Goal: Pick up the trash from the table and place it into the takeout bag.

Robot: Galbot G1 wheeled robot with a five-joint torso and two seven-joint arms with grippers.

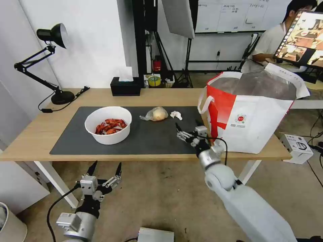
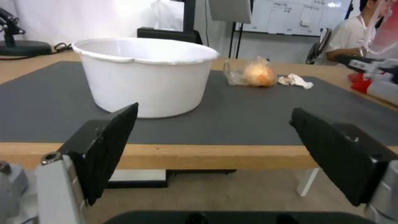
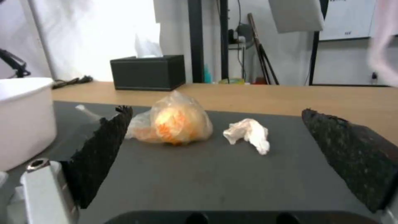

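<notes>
Bowl: a white bowl of red crayfish [image 1: 108, 129] is set upright on the mat's left half.
Bag: a clear bag with beige lump [image 1: 155, 114] is laid mid-mat.
Tissue: a crumpled white tissue [image 1: 176, 115] is laid just beside it.
Takeout bag: a white-and-red takeout bag [image 1: 249, 114] is stood open at the worktop [image 1: 30, 141]'s right end.

On the large dark grey rectangular mat [image 1: 148, 137], white bowl of red crayfish [image 1: 108, 125] sits left; clear bag with beige lump [image 1: 155, 114] and crumpled white tissue [image 1: 176, 115] lie right of it.

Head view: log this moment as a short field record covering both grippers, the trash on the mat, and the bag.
right gripper: open, above the mat's right part, empty
left gripper: open, below the table's front edge, empty
white bowl of crayfish: mat's left part
clear bag with beige lump: mid mat
crumpled tissue: just right of that bag
takeout bag: upright, table's right end, mouth open
</notes>
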